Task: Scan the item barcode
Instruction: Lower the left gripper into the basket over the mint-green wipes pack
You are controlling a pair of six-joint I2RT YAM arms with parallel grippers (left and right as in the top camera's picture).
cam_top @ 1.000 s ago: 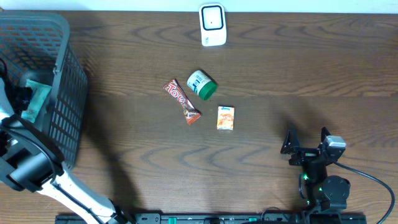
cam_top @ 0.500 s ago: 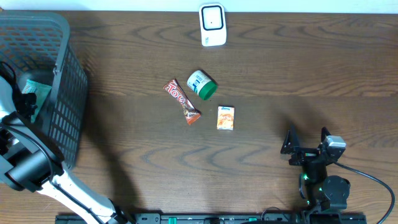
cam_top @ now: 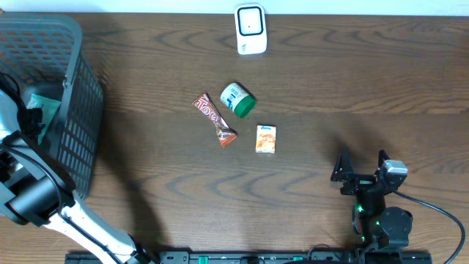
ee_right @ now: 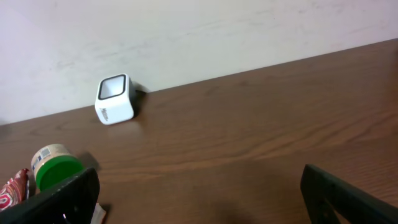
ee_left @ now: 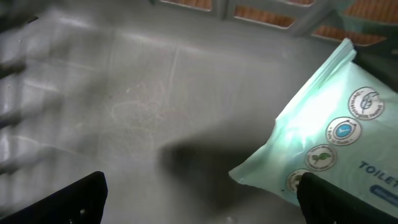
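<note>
Nearest, at 5 o'clock above the dark wooden table, the right gripper is raised w/ jaws spread full, nothing between them. At 9 o'clock the left gripper hangs inside the grey plastic mesh basket, jaws wide & empty too, over bare floor. A mint-green soft pack lies at its 2 o'clock, prob. toilet tissue but the label is cropped. Mid-table, going outward: small orange carton, red-brown candy bar wrapper at its 10 o'clock, then a white jar w/ green lid on its side just beside the bar. Farthest, at 12 o'clock by the wall, the white box scanner w/ dark window. The loose three look like what's left to scan; no barcode shows in any view. Best approach: right arm takes the carton (closest) by its narrow edges, leaving faces uncovered, finds the code, presents it square & steady to the window. Left arm should go on down to grasp the mint-green pack.
</note>
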